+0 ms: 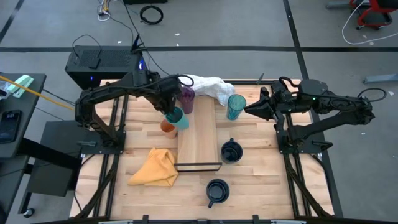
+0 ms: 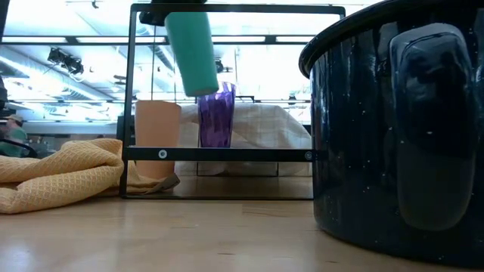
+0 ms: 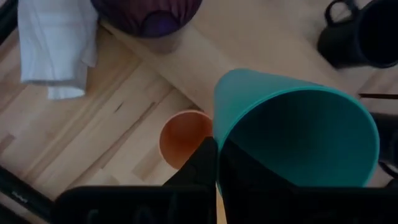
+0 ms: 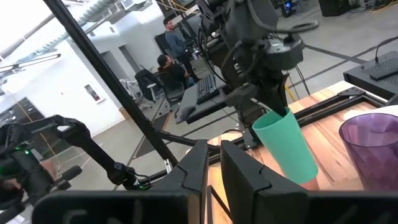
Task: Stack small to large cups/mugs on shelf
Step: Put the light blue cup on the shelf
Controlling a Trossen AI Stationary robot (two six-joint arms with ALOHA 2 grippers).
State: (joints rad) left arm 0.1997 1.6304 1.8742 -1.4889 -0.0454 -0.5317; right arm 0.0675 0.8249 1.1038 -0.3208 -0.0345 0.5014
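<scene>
My left gripper is shut on a short teal cup and holds it in the air above the table, just left of the shelf. An orange cup stands upright on the tabletop below it, mouth up. A purple tumbler stands at the shelf's far end. The teal tumbler stands right of the shelf. One navy mug sits by the shelf's near right corner, another nearer the front edge. My right gripper hovers level at the far right, slightly open and holding nothing. My left gripper grips the teal cup by its rim, one finger outside the wall and the other inside the cup. The fingers come from above, slanting down. The cup hangs below them, lifted clear and tilted, its base lowest.
A crumpled yellow cloth lies on the near left of the table. A white cloth lies at the far edge behind the purple tumbler. The shelf's dark metal rim is at its near end. People sit in the room beyond.
</scene>
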